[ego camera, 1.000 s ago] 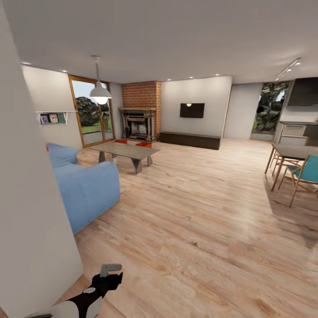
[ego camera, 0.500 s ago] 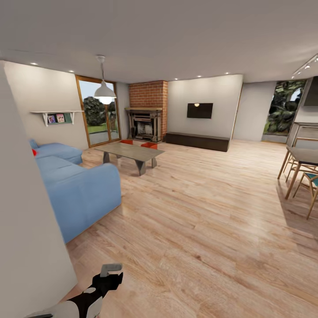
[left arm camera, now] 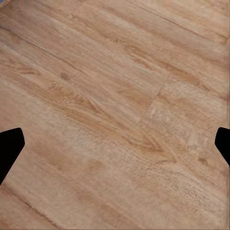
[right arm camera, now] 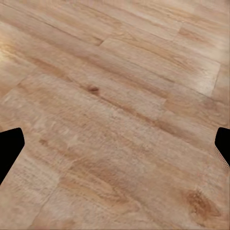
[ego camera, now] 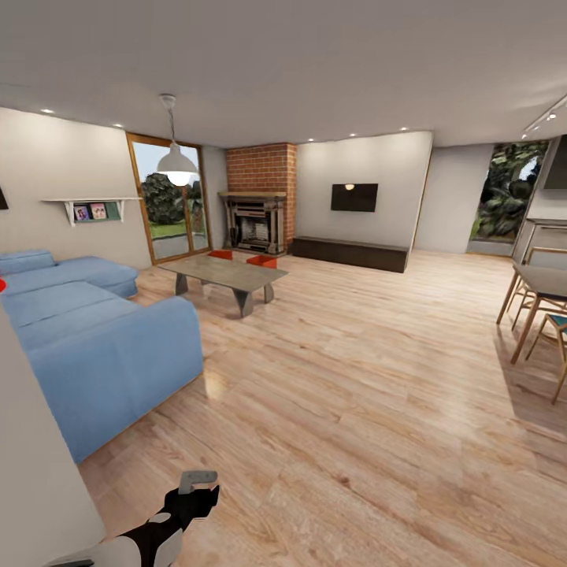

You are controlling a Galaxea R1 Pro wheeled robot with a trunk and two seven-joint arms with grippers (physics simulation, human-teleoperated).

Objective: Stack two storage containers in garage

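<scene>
I am in the living room. The two storage containers, orange-red boxes, sit on the wood planks behind a low coffee table, in front of the brick fireplace (ego camera: 260,169): one (ego camera: 220,253) to the left, the other (ego camera: 261,260) to the right, both partly hidden by the tabletop. They are far ahead of me. My left gripper (ego camera: 197,482) hangs low at the picture's bottom left. In the left wrist view the left gripper (left arm camera: 115,143) is open over bare planks. My right gripper (right arm camera: 115,143) is open too, nothing between its fingers. The garage and its floor are out of view.
A blue sofa (ego camera: 94,346) fills the left side, with a white wall edge (ego camera: 31,480) close at my left. The grey coffee table (ego camera: 224,273) stands ahead. A dining table with chairs (ego camera: 539,303) is at the right. Wide wood plank flooring (ego camera: 354,378) runs between.
The whole view has shifted: the near wall has slid off to the left and more of the sofa shows. The containers have stayed put and the left arm holds its pose.
</scene>
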